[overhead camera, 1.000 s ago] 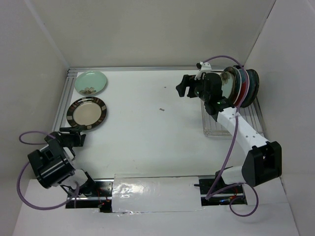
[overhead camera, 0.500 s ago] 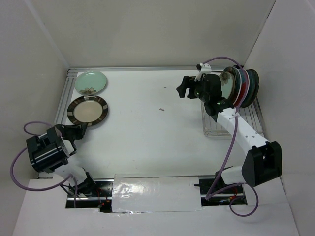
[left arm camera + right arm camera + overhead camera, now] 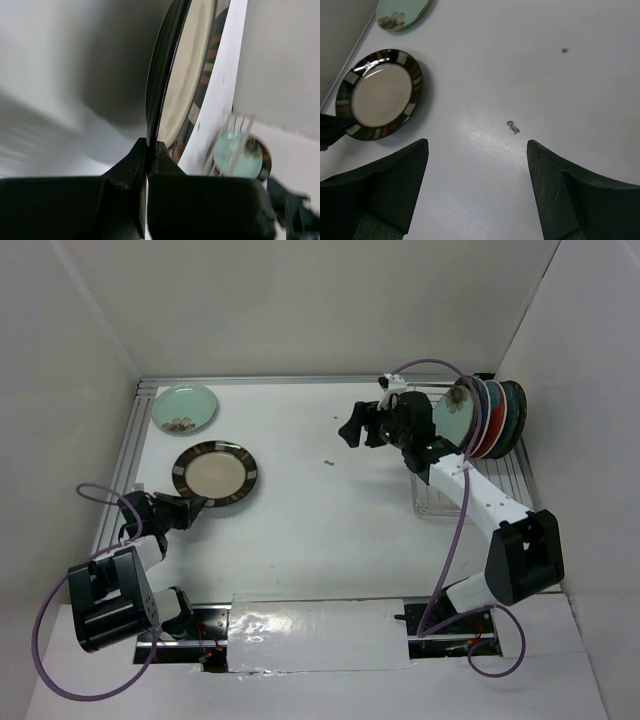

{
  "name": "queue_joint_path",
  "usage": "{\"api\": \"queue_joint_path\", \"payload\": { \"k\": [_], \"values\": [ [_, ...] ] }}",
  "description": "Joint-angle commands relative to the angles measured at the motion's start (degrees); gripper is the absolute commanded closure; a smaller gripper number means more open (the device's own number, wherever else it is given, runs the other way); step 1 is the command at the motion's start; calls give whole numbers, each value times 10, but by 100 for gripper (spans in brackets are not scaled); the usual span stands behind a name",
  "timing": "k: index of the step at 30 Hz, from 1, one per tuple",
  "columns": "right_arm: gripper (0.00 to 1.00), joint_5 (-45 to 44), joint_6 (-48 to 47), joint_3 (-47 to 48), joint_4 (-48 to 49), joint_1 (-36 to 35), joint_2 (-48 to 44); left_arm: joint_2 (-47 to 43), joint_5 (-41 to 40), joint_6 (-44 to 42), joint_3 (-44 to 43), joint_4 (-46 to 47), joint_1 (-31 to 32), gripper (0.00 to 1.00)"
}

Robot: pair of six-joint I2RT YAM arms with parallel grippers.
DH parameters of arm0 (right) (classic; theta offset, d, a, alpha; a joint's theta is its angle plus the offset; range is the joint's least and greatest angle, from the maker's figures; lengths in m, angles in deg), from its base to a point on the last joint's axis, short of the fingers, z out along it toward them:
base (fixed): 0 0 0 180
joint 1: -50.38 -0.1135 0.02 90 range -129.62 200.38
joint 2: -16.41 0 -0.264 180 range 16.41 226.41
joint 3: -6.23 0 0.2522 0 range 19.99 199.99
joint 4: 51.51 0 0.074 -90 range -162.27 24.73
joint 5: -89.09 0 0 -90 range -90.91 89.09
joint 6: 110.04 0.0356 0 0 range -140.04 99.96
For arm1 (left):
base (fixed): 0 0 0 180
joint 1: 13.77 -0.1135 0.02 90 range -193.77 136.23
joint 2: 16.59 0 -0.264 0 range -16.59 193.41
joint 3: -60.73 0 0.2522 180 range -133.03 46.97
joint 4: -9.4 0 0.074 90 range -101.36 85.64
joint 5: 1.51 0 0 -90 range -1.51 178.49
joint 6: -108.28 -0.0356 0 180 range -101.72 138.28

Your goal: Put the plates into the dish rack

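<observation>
Left pincer (image 3: 192, 505) clamps the striped-rim plate (image 3: 215, 472), well left of the dish rack (image 3: 445, 502).
It is closed tight on the plate's near rim. The right pincer (image 3: 477, 145) hangs spread wide just left of the rack, where several plates (image 3: 487, 418) stand upright. A mint plate (image 3: 185, 408) lies on the table (image 3: 300, 510), far left of the rack.

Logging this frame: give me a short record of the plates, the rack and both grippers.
left gripper: shut on the rim of the striped plate
right gripper: open, empty, above the table, left of the rack
mint plate: flat on the table, far left corner
dish rack: racked plates on edge at its far end; near slots free
plates outside the rack: two
</observation>
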Motion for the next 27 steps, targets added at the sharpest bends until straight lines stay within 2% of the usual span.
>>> {"api": "queue_joint_path", "payload": {
  "k": [1, 6, 13, 21, 24, 27],
  "values": [
    [14, 59, 32, 30, 34, -18, 24, -30, 107, 15, -33, 101, 47, 100],
    [14, 104, 63, 41, 55, -28, 54, -49, 153, 15, -75, 113, 103, 100],
    [13, 128, 95, 30, 82, -52, 65, -39, 247, 16, -116, 206, 157, 100],
    [14, 155, 125, 11, 125, -69, 65, -10, 287, 42, -127, 297, 224, 100],
    [20, 162, 130, 6, 131, -75, 65, 1, 292, 37, -139, 297, 241, 100],
    [49, 162, 130, 6, 126, -75, 65, 1, 287, 31, -144, 289, 253, 100]
  ]
}}
